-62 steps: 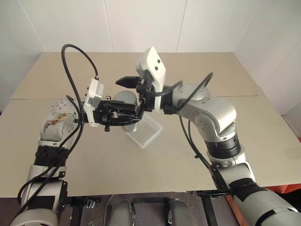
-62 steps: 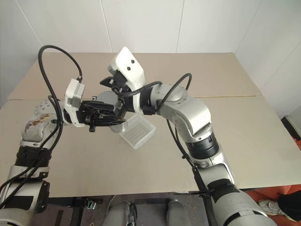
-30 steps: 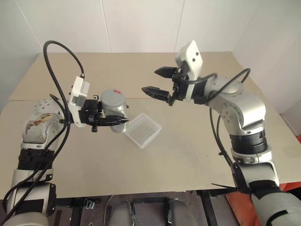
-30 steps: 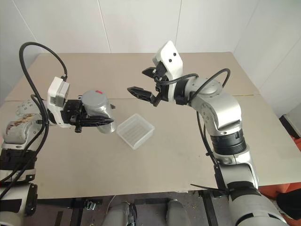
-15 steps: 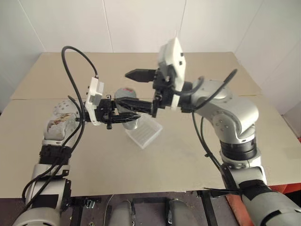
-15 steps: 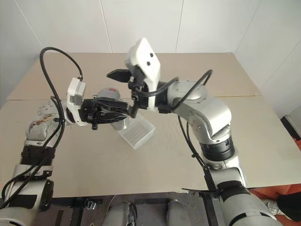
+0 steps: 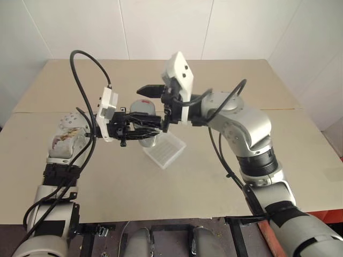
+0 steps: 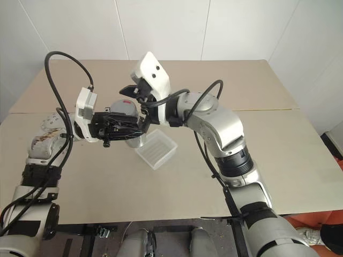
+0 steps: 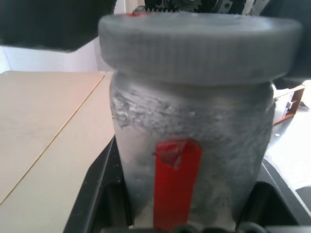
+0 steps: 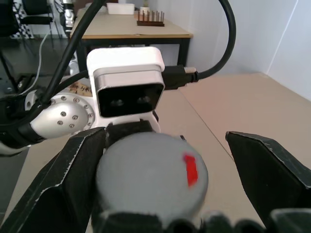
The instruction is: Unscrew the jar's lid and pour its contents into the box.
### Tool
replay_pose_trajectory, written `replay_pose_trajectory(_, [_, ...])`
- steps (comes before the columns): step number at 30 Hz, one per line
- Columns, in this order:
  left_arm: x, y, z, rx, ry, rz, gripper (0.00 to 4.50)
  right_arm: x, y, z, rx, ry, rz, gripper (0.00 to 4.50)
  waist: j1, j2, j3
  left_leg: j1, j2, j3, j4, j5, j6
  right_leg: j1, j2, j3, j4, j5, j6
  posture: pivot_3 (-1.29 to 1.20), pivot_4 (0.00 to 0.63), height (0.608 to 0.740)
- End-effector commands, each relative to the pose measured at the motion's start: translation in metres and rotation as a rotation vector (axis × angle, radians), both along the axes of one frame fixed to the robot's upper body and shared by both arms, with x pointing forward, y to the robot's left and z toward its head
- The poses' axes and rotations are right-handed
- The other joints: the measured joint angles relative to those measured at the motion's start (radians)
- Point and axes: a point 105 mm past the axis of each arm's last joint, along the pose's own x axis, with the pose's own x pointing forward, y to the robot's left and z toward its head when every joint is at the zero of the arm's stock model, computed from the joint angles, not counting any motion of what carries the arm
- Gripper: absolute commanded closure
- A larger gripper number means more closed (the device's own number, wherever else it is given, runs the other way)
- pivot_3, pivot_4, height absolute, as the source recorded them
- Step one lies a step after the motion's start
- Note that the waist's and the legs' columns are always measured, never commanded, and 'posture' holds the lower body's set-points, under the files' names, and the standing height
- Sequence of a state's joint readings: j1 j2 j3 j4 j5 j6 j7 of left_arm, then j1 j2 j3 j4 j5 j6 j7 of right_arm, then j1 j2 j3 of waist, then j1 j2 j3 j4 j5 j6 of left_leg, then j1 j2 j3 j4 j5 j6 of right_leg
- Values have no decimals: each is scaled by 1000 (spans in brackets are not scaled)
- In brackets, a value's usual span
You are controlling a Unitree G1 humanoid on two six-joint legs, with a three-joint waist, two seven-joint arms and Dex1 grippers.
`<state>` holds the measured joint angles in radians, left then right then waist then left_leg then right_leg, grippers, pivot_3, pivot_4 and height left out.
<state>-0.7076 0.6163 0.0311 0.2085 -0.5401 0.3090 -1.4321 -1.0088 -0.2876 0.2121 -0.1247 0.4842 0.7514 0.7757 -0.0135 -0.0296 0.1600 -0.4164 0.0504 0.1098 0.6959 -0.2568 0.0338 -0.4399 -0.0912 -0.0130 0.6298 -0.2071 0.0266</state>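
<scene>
The jar (image 9: pixel 189 141) is clear and cloudy, with a red label strip down its side. It stands upright above the table, and my left gripper (image 7: pixel 140 129) is shut on its body. The grey lid (image 10: pixel 150 174) with a small red mark sits screwed on top. My right gripper (image 7: pixel 156 107) is open and level, one finger on each side of the lid and not touching it. The contents are hidden behind the jar's cloudy wall. The box (image 7: pixel 163 150), a shallow translucent white tub with a ribbed bottom, lies on the table just below and to the right of the jar.
The tan table (image 7: pixel 107 187) spreads wide around the box, with a seam running across behind it. Black cables loop above my left arm (image 7: pixel 80 59) and beside my right forearm (image 7: pixel 230 96). White walls stand behind the far edge.
My right gripper has swung in from the right, and its open fingers now stand either side of the lid. The jar stays in my left gripper, shifted slightly towards the box.
</scene>
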Motion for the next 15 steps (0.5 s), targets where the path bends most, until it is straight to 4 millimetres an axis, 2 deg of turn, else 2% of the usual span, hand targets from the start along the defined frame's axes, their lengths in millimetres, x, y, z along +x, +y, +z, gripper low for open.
replay_pose_trajectory(1, [-9,5,15,-8,-61,-21,2537,8,-27,19,62,-61,-45,22,0,0,0,0,0,0,0,0,0,0,0,0,0,0,0,0,150,740])
replay_pose_trajectory(9, [-13,13,17,6,-60,-21,2537,17,-60,19,56,-80,-98,22,1,0,0,0,0,0,0,0,0,0,0,0,0,0,0,0,150,740])
replay_pose_trajectory(12, [-12,13,17,3,-59,-13,2537,12,-60,21,65,-92,-81,22,-5,0,0,0,0,0,0,0,0,0,0,0,0,0,0,0,150,740])
replay_pose_trajectory(15, [-10,10,16,-2,-58,-11,2537,-1,-51,27,99,-91,-16,22,-5,0,0,0,0,0,0,0,0,-1,0,0,0,0,0,0,150,740])
